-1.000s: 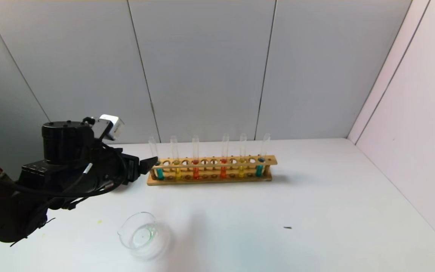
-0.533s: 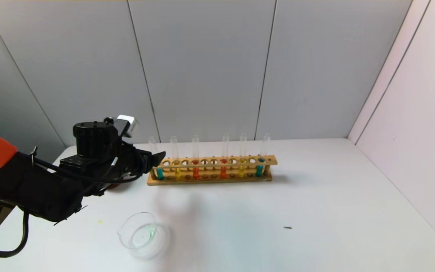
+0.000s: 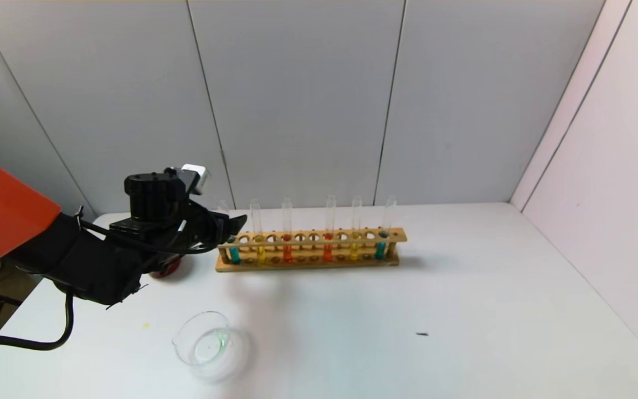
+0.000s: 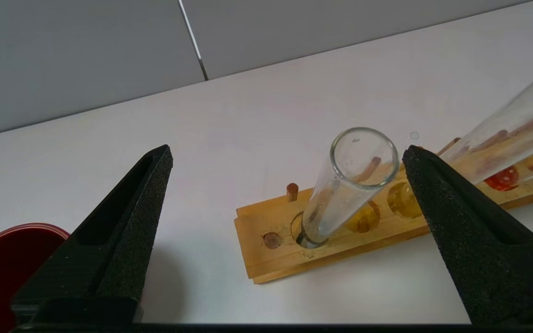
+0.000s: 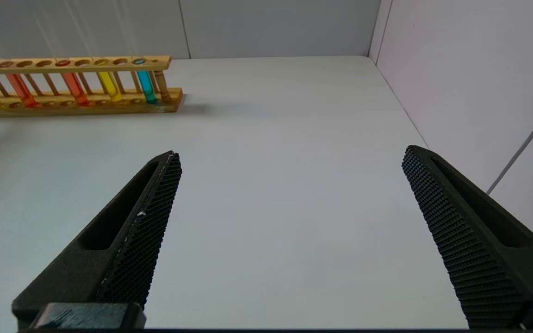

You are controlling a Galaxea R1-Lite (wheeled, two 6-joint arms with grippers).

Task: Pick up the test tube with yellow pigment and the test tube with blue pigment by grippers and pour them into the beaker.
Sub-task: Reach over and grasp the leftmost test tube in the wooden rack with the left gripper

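Observation:
A wooden rack (image 3: pixel 319 235) holds several test tubes. The blue-pigment tubes stand at its ends (image 3: pixel 234 254) (image 3: pixel 380 250), each with a yellow-pigment tube (image 3: pixel 261 254) (image 3: pixel 354 252) just inside it. My left gripper (image 3: pixel 233 226) is open at the rack's left end. In the left wrist view its open gripper (image 4: pixel 288 150) has the top of the end tube (image 4: pixel 350 185) between the fingers, near one fingertip (image 4: pixel 426 171) and untouched. The beaker (image 3: pixel 211 346) sits at the front left with a trace of green liquid. My right gripper (image 5: pixel 289 155) is open and empty over bare table.
Two orange-red tubes (image 3: pixel 287 252) stand in the rack's middle. A dark red cup (image 3: pixel 165 269) sits left of the rack, mostly hidden behind my left arm, and shows in the left wrist view (image 4: pixel 7 263). Grey wall panels stand close behind the rack. A small dark speck (image 3: pixel 421 334) lies on the table.
My left arm has reached forward and to the right, bringing its open gripper up to the top of the tube at the rack's left end. The tubes and beaker have not moved.

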